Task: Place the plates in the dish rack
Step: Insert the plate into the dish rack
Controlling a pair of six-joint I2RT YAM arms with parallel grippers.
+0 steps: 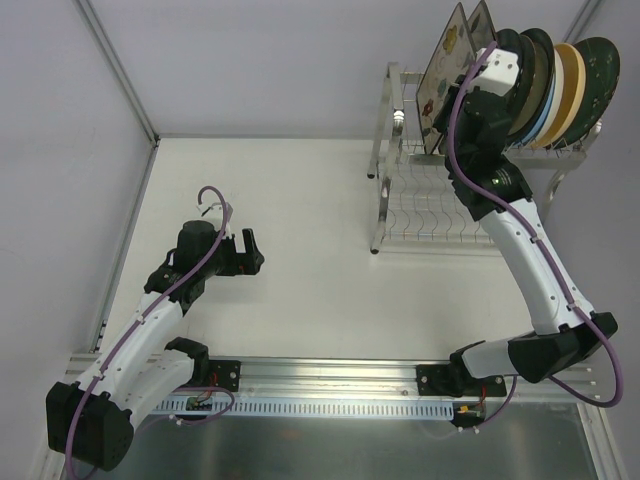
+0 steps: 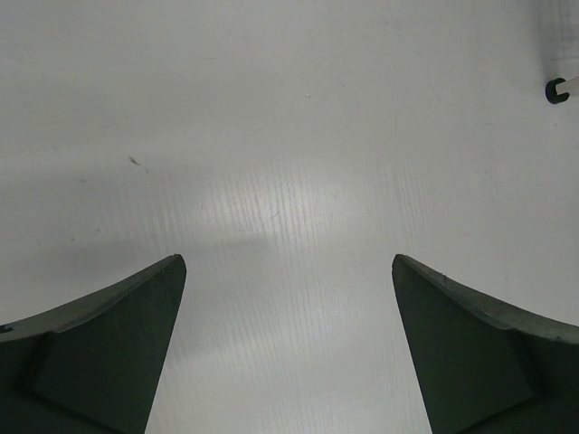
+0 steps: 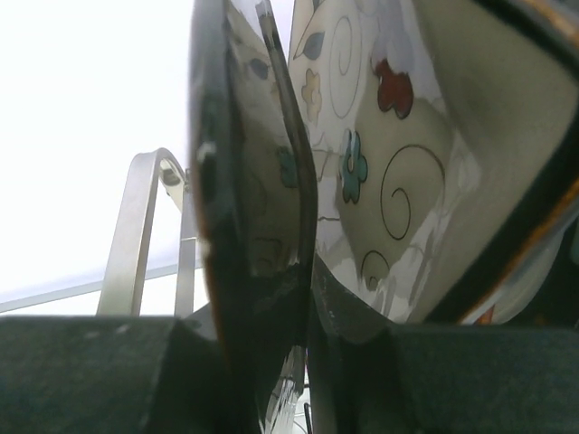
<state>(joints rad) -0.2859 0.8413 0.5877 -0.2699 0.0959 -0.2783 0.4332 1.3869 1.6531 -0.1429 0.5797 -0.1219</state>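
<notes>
The dish rack [image 1: 430, 215] stands at the back right, silver wire with a tubular frame [image 3: 136, 235]. In its upper slots several plates stand on edge: two square cream floral ones [image 1: 450, 70] at the left, then round dark green, blue, cream and tan ones, ending in a dark green one [image 1: 600, 70]. My right gripper [image 1: 490, 78] reaches up into the row. In the right wrist view the right gripper [image 3: 303, 316] is shut on the dark rim of one square floral plate [image 3: 253, 217], with the other floral plate [image 3: 380, 181] close behind. My left gripper [image 1: 250, 250] hovers low over the white table, open and holding nothing [image 2: 289, 271].
White walls with metal corner posts [image 1: 120, 70] enclose the table on the left and back. A black-capped rack foot [image 2: 556, 89] shows at the far right of the left wrist view. The rack's lower wire shelf holds nothing.
</notes>
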